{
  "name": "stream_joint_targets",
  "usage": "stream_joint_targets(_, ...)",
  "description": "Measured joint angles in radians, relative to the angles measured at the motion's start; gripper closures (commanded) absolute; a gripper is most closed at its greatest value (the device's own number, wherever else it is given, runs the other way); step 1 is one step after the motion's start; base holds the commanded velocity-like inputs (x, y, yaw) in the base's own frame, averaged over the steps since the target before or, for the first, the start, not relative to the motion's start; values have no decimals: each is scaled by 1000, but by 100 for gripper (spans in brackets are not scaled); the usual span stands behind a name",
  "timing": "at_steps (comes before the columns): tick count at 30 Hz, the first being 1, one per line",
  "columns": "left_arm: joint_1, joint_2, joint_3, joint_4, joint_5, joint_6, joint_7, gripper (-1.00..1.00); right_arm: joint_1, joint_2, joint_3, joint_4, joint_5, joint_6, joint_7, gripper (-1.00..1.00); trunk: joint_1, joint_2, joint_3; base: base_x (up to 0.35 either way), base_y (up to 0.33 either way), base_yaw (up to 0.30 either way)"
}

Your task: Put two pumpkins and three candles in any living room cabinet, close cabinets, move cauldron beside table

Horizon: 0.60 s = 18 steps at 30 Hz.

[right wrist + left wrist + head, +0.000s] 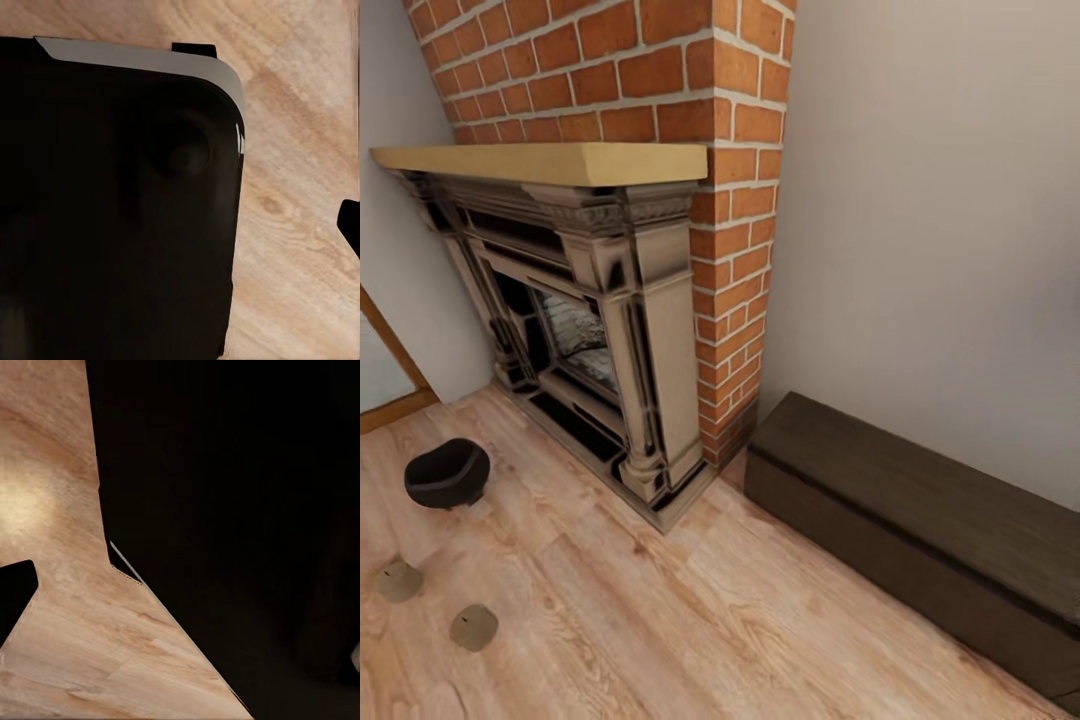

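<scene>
Candles (pixel 474 627) on floor beside cauldron (pixel 448 472), cabinet (pixel 920 540) well apart past fireplace (pixel 590 330); finger state untellable.

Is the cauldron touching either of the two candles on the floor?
Apart. The head view shows bare floor between the cauldron and the nearer candle; the other candle lies farther off.

Brick chimney (pixel 660 70), wooden mantel (pixel 550 162), ornate fireplace (pixel 590 330), perhaps metal, plank floor (pixel 690 620).
</scene>
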Motion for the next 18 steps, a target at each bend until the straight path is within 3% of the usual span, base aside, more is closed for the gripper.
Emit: stream_joint_targets(18, 0, 0, 0, -6, 1, 0, 0, -100, 0, 0, 0, 0, 1, -1, 0, -100, 0, 0, 17, 30, 0, -272)
